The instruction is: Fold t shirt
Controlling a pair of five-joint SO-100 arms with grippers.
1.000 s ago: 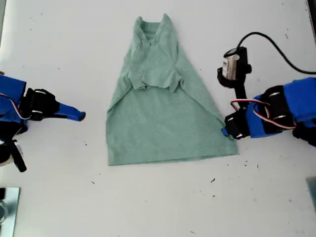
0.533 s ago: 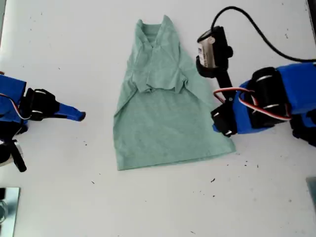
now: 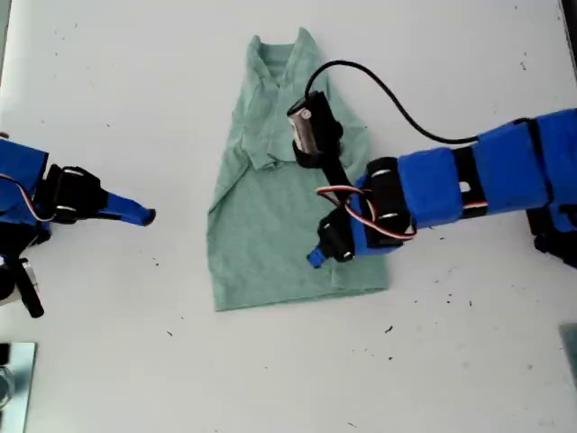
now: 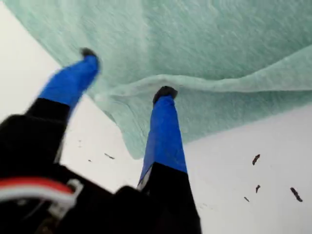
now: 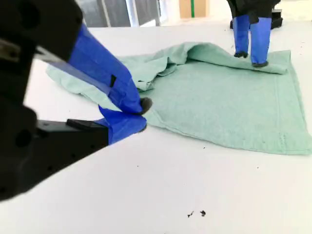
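White desk (image 3: 108, 361) filling the whole exterior view, speckled with dark crumbs. T shirt (image 3: 261, 244) lying mid-desk, collar toward the top of that view, sleeves already tucked in. My first pincer (image 3: 315, 256) is reaching over the cloth from the exterior view's right, open now after carrying the shirt's side edge inward; a raised fold is showing between its tips in the first wrist view. My second pincer (image 3: 147, 215) is sitting clenched and empty on bare desk at the exterior view's left, apart from the shirt. Step in hand, by my reading: the lengthwise side fold. Next move likely calls for drawing the open pincer back from the shirt.
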